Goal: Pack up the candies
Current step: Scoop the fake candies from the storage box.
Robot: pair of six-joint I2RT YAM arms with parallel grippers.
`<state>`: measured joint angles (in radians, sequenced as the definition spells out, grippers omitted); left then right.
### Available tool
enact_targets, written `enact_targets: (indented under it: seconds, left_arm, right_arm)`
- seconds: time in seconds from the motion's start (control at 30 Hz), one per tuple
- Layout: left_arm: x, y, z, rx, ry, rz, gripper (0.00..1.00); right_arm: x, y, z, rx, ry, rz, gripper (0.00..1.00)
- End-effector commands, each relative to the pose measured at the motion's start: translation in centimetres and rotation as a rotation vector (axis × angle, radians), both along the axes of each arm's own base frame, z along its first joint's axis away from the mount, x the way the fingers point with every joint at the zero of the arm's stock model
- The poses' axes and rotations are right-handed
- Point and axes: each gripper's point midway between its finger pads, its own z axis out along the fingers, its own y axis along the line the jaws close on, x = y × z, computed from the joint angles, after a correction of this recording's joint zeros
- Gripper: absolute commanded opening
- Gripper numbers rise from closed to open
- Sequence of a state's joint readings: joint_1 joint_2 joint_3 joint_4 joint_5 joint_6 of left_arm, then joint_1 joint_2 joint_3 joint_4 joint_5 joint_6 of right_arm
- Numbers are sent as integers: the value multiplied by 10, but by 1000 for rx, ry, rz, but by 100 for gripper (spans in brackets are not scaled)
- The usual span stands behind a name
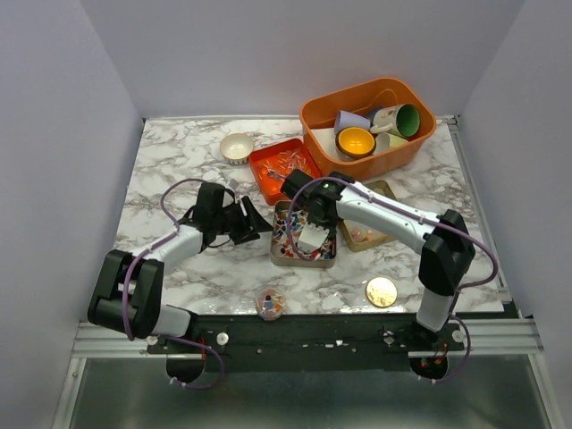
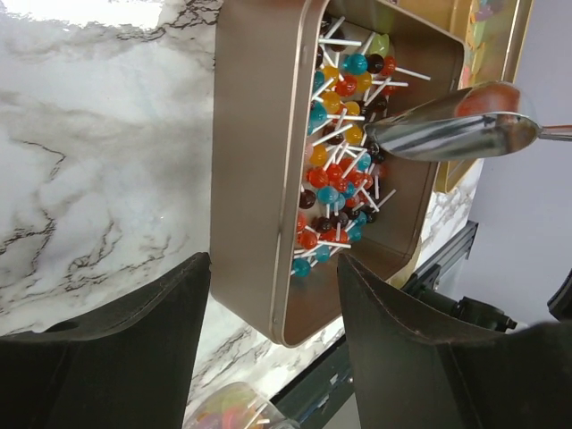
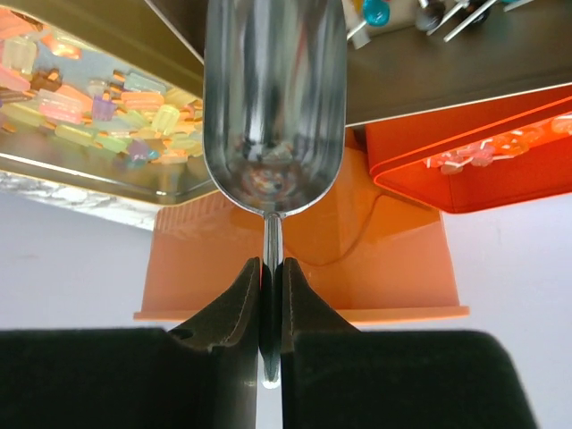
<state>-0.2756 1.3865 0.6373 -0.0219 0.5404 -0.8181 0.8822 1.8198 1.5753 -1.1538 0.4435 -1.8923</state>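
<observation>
1. Currently we are scooping: our right tool is clamping together on the thin handle of a metal scoop, whose bowl is hanging over the gold tin of lollipops.
2. Our left tool is standing with fingers apart, holding nothing, near that tin's outer wall, seemingly to steady it.
3. Pastel gummies are filling a second tin alongside, and wrapped pieces are sitting in the red tray beyond.
4. Next, we judge, the bowl needs dipping under the lollipops and lifting level, so nothing is spilling onto the table.
</observation>
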Motion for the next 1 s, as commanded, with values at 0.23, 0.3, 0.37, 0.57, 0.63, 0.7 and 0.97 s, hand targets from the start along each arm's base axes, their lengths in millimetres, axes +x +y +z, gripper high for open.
enact_targets:
  seconds: [0.23,0.3,0.37,0.57,0.63,0.7,0.97]
  left_arm:
    - [16,-15,2,-13,-10,-10,67]
    - [17,-16,0,-14,-6,-13,66]
    - [19,-17,1,-17,-10,-15,65]
    - [23,-22,1,-22,-6,-24,62]
    - [23,-23,-1,-21,2,-26,62]
    - [25,-25,0,-23,-3,-30,61]
    - [23,-31,-5,-29,16,-49,56]
  right_arm:
    - [-24,-22,-8,-131,45,19,1]
    - [-29,-22,-8,-134,62,16,1]
    - [-35,-21,-10,-128,92,17,1]
    - [-51,-23,-13,-131,178,-67,1]
    - [-58,-26,-12,-137,206,-92,1]
    - [-65,-27,-13,-138,244,-117,1]
    - [-80,-20,-28,-68,320,-265,1]
